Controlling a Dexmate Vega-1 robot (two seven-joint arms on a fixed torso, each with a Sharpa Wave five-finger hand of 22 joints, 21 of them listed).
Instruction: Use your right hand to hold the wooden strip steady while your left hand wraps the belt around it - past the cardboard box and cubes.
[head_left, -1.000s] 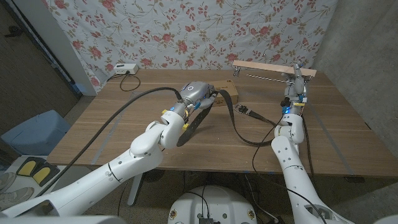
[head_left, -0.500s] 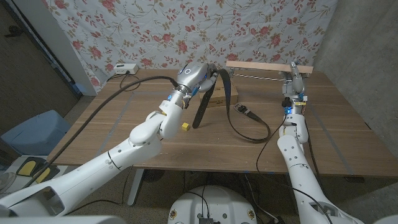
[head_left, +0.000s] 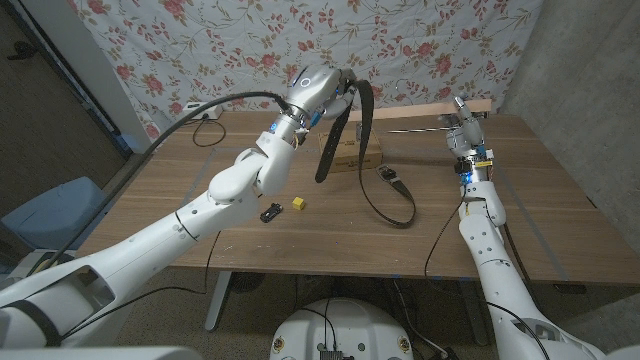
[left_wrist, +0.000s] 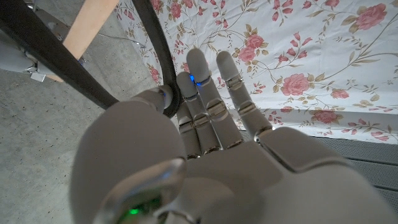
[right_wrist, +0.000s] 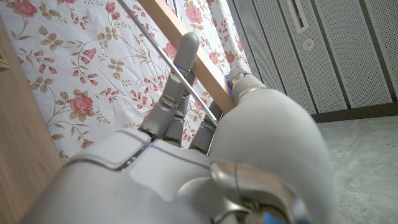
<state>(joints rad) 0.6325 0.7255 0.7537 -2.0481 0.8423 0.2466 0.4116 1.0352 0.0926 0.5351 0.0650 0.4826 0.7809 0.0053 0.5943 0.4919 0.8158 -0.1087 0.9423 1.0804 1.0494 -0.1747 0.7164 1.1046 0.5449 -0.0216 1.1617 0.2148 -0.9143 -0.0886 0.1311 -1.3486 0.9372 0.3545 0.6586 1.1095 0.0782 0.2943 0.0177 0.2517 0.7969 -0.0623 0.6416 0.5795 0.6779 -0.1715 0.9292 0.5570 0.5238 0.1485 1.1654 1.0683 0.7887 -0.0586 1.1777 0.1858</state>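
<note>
So, on the far left of the tabletop (head_left: 180, 200): small white device (head_left: 202, 110) with a cable near the back edge. Then a little black thing (head_left: 271, 212) and a yellow cube (head_left: 298, 203) sitting just beside each other. Above those, left hand (head_left: 320, 90) lifted high, gripping the black belt (head_left: 385, 195), which droops in a loop down to the wood. Cardboard box (head_left: 362, 152) right behind that loop. Over on the right, right hand (head_left: 466, 125) clamped on the wooden strip (head_left: 440, 108), held up off the tabletop.

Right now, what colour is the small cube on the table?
Yellow; the small cube shows best in the head view.
</note>
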